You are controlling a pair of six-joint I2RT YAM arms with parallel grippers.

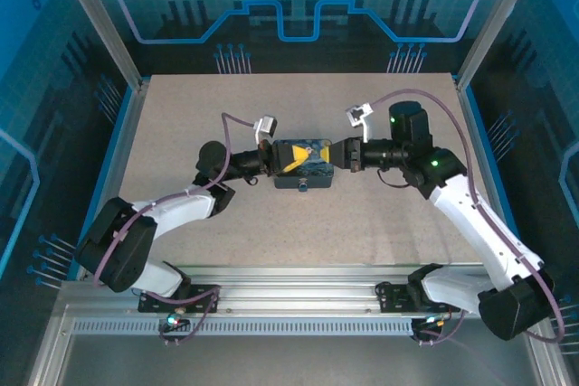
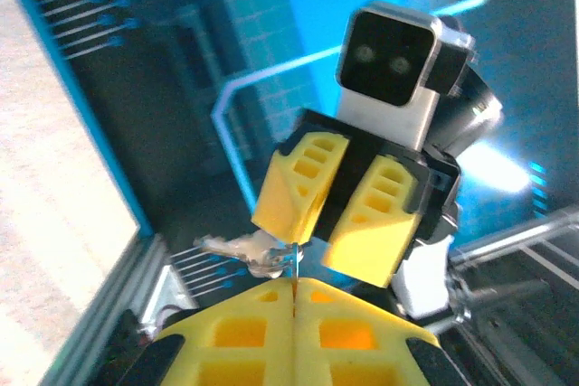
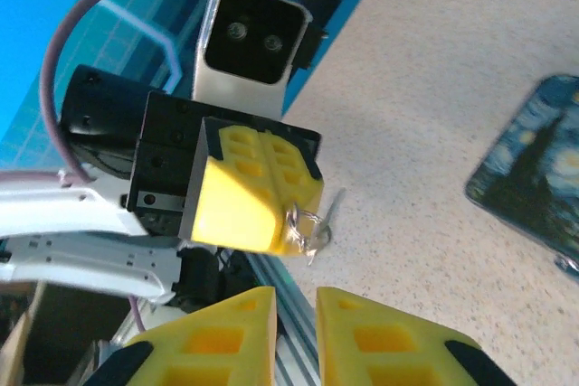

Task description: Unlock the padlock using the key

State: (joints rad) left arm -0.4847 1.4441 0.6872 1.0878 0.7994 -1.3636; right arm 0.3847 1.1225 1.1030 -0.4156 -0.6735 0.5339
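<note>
Key (image 3: 310,226) is tiny, pale silver, thin and shiny, with a wire-like loop in the right wrist view and a slim lumpy sliver poking toward 9 o'clock in the left wrist view. It's pinched at the fingertips of the left hand (image 3: 303,219), yellow fingers closed flat on it; right hand (image 3: 296,303) faces it tip to tip with its fingers slightly apart, gripping nothing. Top view: both hands meet mid-worktop (image 1: 181,115) at the blue-and-yellow night-sky box (image 1: 303,158), left at its 9 o'clock, right at its 3 o'clock, key up off the surface.
</note>
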